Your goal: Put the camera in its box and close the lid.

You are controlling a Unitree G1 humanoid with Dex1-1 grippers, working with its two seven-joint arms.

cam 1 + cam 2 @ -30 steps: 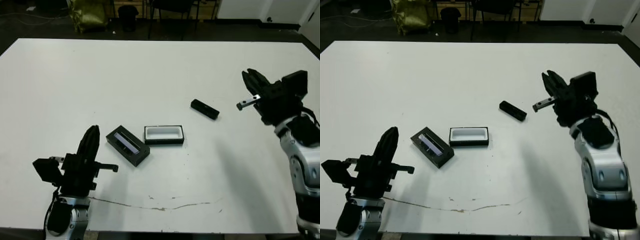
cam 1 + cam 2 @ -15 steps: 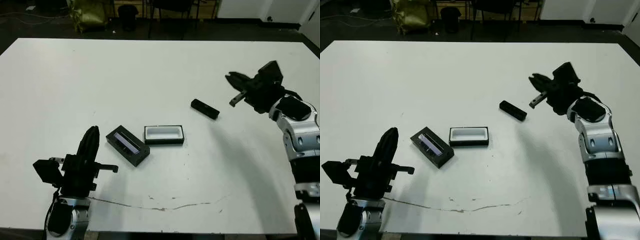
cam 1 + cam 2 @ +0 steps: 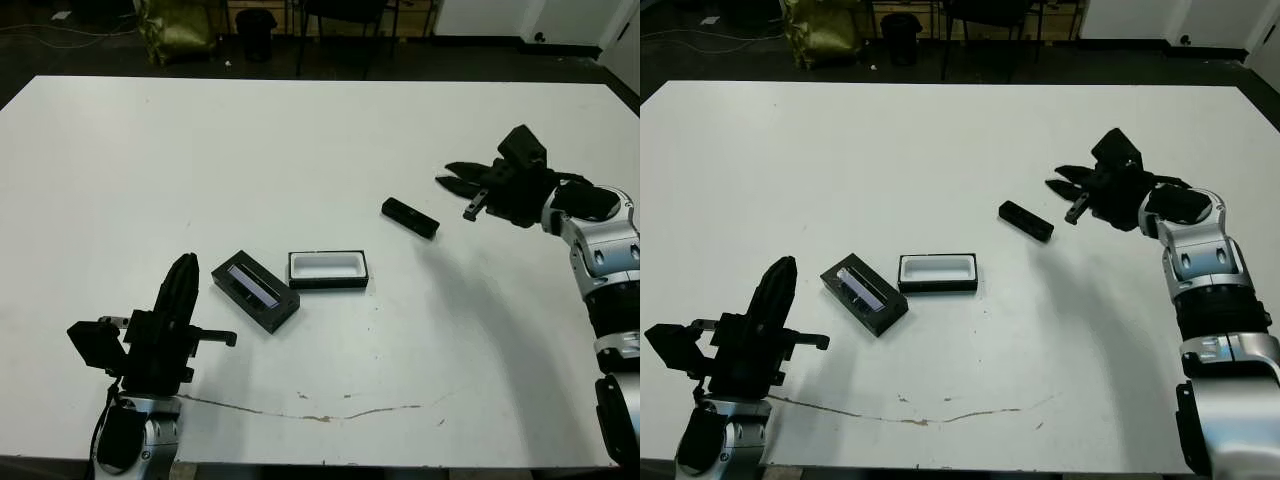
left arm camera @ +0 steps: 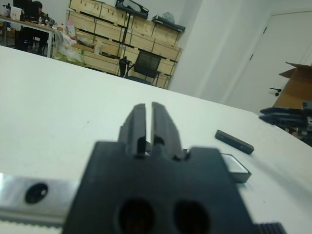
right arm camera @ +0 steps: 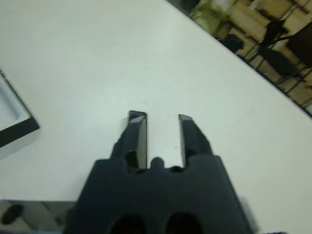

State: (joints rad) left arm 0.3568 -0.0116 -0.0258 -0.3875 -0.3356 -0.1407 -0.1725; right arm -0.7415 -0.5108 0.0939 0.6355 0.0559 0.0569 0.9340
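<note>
The camera (image 3: 409, 218), a slim black bar, lies flat on the white table right of centre. The box (image 3: 328, 270), a black tray with white lining, stands open to its front left. Touching or nearly touching the box's left end is the lid (image 3: 255, 291), lying at an angle with its purplish panel up. My right gripper (image 3: 447, 180) hovers just right of the camera, fingers pointing at it, open and holding nothing (image 5: 162, 119). My left gripper (image 3: 182, 268) stays at the front left, shut and holding nothing, a short way from the lid.
A thin dark crack line (image 3: 330, 412) runs along the table near its front edge. Beyond the far edge are a yellow-green bag (image 3: 178, 28) and chair legs (image 3: 345, 35). Bare white table surrounds the three things.
My right gripper has swung left and down towards the camera, turning its fingers to point at it. The left arm, camera, box and lid have not moved.
</note>
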